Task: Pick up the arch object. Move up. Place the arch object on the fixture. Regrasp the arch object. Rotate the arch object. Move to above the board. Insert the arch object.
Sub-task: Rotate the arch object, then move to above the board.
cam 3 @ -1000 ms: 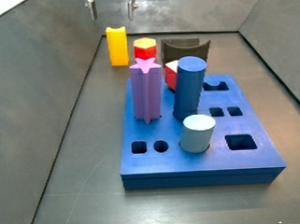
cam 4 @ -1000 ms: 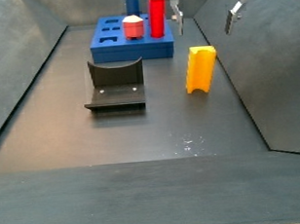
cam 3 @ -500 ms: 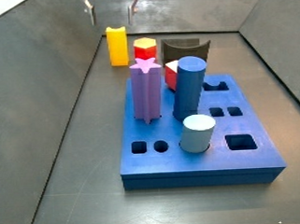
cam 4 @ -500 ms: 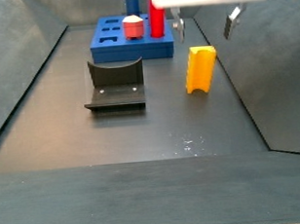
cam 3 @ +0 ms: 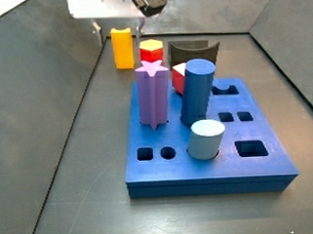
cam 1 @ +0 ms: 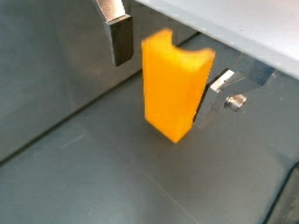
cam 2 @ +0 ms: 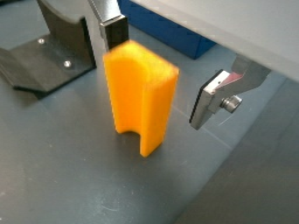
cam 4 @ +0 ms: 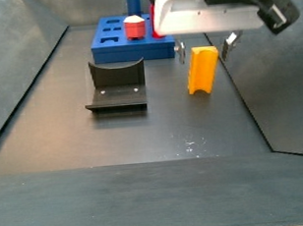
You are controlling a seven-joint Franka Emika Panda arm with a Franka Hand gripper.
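The arch object point(cam 4: 203, 69) stands upright on the dark desk floor near a side wall, apart from the fixture point(cam 4: 115, 82) and the board point(cam 3: 206, 136). The gripper point(cam 2: 163, 79) hangs around its top, fingers point(cam 1: 121, 39) spread on either side, released and not touching it in both wrist views.

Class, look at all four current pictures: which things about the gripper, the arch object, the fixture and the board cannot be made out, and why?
- Gripper contact: wrist views show gaps between the fingers and the arch object; how far down they reach is unclear.
- Fixture: lower part hidden behind pegs in a side view.
- Board holes: too small in a side view.
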